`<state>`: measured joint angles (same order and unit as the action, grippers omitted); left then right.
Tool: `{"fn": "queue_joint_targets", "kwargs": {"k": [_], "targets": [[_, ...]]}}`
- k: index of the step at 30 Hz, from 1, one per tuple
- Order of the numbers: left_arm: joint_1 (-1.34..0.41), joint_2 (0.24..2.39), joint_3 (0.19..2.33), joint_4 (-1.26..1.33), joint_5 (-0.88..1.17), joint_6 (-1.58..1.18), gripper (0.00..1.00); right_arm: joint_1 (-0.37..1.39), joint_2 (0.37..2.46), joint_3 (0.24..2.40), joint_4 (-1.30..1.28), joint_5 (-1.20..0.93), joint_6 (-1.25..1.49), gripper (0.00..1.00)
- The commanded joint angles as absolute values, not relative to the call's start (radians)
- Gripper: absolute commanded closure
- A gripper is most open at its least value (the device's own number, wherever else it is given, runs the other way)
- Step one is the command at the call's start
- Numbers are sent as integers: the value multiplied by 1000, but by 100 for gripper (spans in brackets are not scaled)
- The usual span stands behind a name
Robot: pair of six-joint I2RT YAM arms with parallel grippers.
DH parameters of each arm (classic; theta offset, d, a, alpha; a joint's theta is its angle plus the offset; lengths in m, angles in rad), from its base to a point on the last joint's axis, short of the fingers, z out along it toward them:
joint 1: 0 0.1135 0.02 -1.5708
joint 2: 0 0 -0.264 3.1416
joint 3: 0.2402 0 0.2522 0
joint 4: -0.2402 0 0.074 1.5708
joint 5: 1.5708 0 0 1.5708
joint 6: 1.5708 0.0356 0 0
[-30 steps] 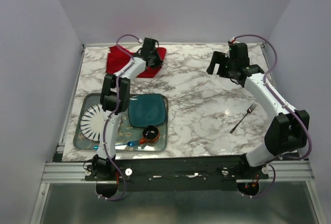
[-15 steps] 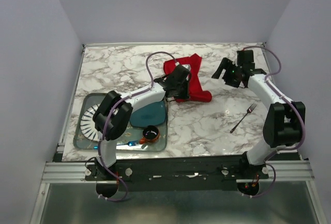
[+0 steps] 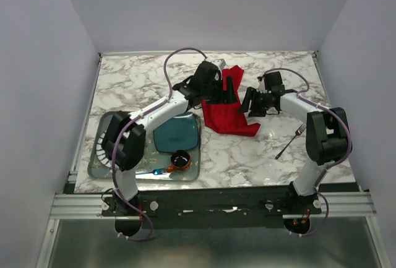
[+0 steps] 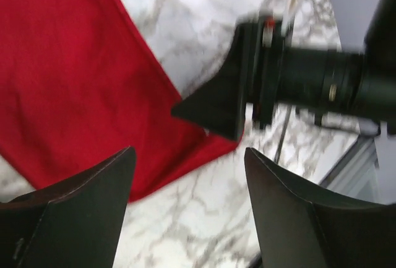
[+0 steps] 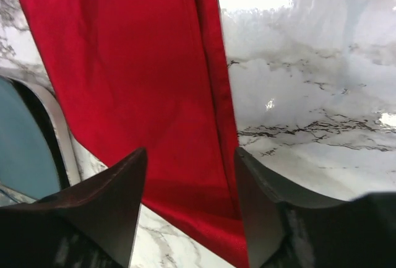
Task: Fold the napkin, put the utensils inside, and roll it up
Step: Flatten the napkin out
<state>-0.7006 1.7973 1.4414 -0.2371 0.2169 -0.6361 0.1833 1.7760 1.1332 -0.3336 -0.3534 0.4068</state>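
Unlike the left wrist view, the right shows napkin (image 5: 142, 95) near plate (image 5: 25, 150).

Red napkin (image 3: 229, 116) lying loose, fork (image 3: 291, 142) well apart

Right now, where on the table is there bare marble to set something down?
Bare marble: the far-left corner behind the tray; the near strip between tray and fork, in front of the napkin. Crowded: the centre, where left arm and right arm meet over the napkin, and the tray itself.
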Motion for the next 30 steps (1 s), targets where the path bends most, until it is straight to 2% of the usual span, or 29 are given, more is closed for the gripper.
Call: {"fn": "queue_joint_targets", "kwargs": {"k": [1, 3, 4, 7, 9, 12, 13, 18, 21, 24, 25, 30], "targets": [[-672, 2012, 1652, -360, 153, -651, 23, 187, 1798, 1072, -285, -358, 394, 36], [-675, 2109, 1774, -400, 108, -621, 27, 189, 1780, 1049, -270, -292, 385, 36], [-672, 2134, 1799, -402, 104, -618, 33, 189, 1769, 1045, -268, -279, 376, 36], [-672, 2163, 1801, -348, 92, -632, 41, 189, 1819, 1077, -267, -299, 339, 37], [-676, 2177, 1784, -321, 83, -647, 40, 190, 1850, 1115, -268, -363, 339, 44], [-680, 2226, 1812, -330, 46, -666, 36, 201, 1876, 1129, -259, -335, 370, 48], [-683, 2238, 1824, -334, 29, -670, 32, 201, 1876, 1131, -259, -325, 370, 48], [-703, 2307, 1884, -347, -122, -650, 27, 193, 1842, 1146, -239, -240, 408, 50], [-710, 2348, 1925, -357, -169, -661, 28, 172, 1876, 1209, -242, -244, 432, 50], [-709, 2365, 1948, -385, -182, -701, 34, 146, 1942, 1334, -258, -308, 442, 51], [-710, 2359, 1936, -370, -186, -712, 37, 144, 1988, 1388, -261, -322, 440, 51], [-712, 2269, 1800, -262, -153, -713, 37, 143, 2129, 1548, -273, -405, 410, 52]]}}
